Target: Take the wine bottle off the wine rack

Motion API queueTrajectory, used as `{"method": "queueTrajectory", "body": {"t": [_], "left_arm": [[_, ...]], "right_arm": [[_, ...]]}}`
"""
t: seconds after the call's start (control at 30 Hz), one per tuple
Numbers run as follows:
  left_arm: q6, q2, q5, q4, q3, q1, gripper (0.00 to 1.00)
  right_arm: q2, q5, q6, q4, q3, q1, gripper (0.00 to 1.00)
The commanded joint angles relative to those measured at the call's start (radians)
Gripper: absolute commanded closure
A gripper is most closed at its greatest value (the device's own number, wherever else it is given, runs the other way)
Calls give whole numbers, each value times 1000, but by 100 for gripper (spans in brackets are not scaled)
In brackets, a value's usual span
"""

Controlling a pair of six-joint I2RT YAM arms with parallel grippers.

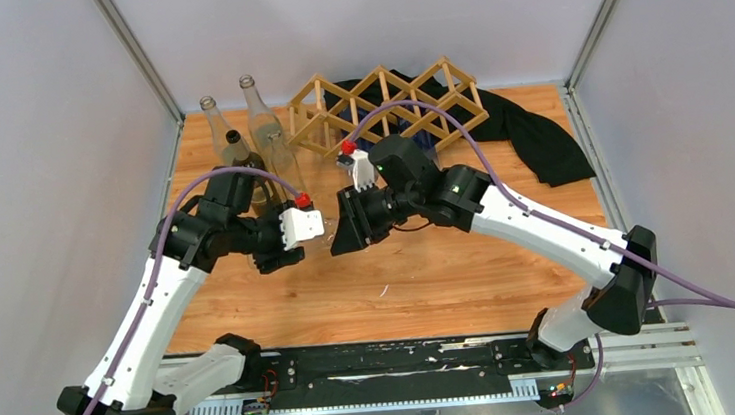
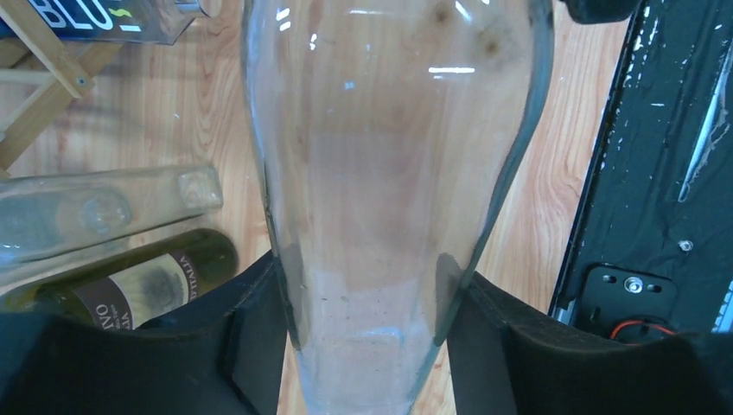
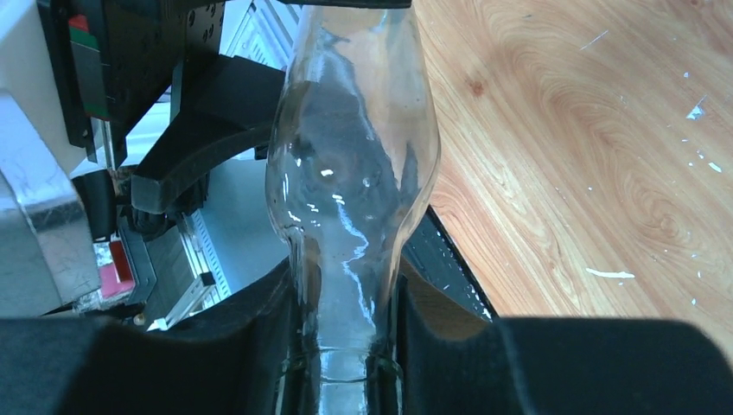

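Observation:
A clear glass wine bottle [image 1: 321, 232] hangs above the table between my two grippers, off the wine rack. My left gripper [image 1: 287, 250] is shut on its body; in the left wrist view the bottle [image 2: 389, 147] fills the middle and the gripper [image 2: 367, 298] presses it from both sides. My right gripper [image 1: 347, 227] is opening around its neck, as the right wrist view shows the bottle [image 3: 354, 173] and gripper [image 3: 346, 320]. The light wooden lattice wine rack [image 1: 385, 106] stands at the back with a blue-labelled bottle [image 2: 104, 15] in it.
Two clear bottles [image 1: 255, 112] and a dark one [image 1: 238, 151] stand at the back left, close behind my left arm. A black cloth [image 1: 538, 137] lies behind and right of the rack. The black base rail [image 1: 387, 366] runs along the near edge.

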Motion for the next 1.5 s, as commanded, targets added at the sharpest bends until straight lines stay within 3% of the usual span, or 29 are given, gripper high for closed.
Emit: {"method": "queueTrajectory", "body": {"t": [0.0, 0.07, 0.3, 0.63, 0.97, 1.07, 1.2, 1.3, 1.4, 1.47], "left_arm": [[2, -10, -16, 16, -5, -6, 93], [-29, -31, -32, 55, -28, -5, 100], [-263, -92, -71, 251, -83, -4, 100], [-504, -42, 154, 264, -29, 26, 100], [-636, -13, 308, 304, 20, 31, 100], [-665, -7, 343, 316, 27, 31, 100], [-673, -9, 338, 317, 35, 32, 100], [-666, -27, 321, 316, 29, 38, 100], [-664, -32, 300, 314, 28, 42, 99], [-665, -27, 293, 307, 31, 45, 96]], "right_arm": [[-35, 9, -4, 71, 25, 9, 56], [-60, 44, -5, 77, 6, 0, 39], [-164, 206, -27, 91, -71, -17, 10], [-231, 264, -42, 196, -107, -28, 5], [-123, 261, -1, 424, -114, 6, 4], [-81, 267, -2, 454, -104, 33, 11], [-40, 246, -8, 445, -78, 47, 29], [-47, 259, -15, 430, -84, 48, 50], [-65, 285, -28, 414, -92, 48, 80], [-70, 304, -38, 402, -93, 48, 90]]}}
